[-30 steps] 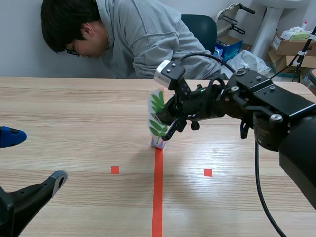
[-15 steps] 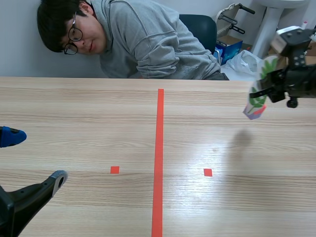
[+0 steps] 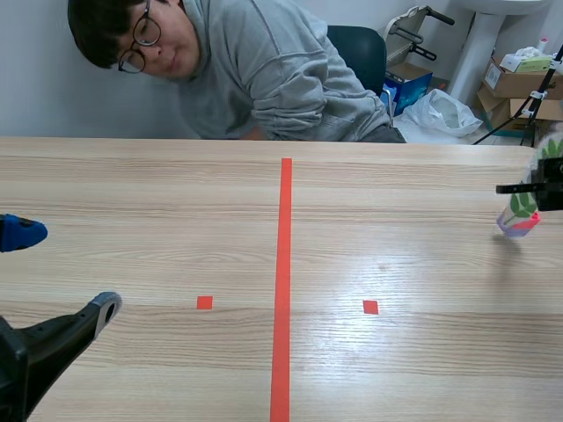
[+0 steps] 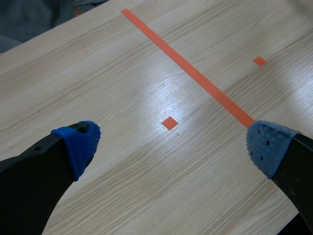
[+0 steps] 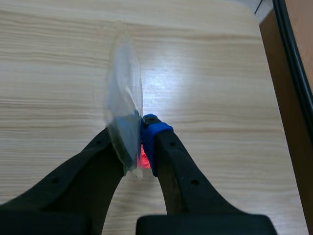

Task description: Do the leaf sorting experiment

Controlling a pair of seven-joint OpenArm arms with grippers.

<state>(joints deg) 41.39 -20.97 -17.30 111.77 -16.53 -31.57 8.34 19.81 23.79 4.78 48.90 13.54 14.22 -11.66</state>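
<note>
The leaf card [image 3: 520,214] is see-through, with green leaves on it and a pink-red bottom. It leans to the right, pinched in the right gripper [image 5: 138,143], by the table's [image 3: 176,211] edge at 3 o'clock.

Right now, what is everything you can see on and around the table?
leaf card: one, clear with a green leaf, near the table's right edge, in the right gripper
table: one, light wood
tape marks: one line, two squares, orange-red, on the table
person: one, grey hoodie, across the table
chair: one, dark teal, behind the person
left gripper: open, blue pads, low at the left
right gripper: shut on the leaf card
</note>
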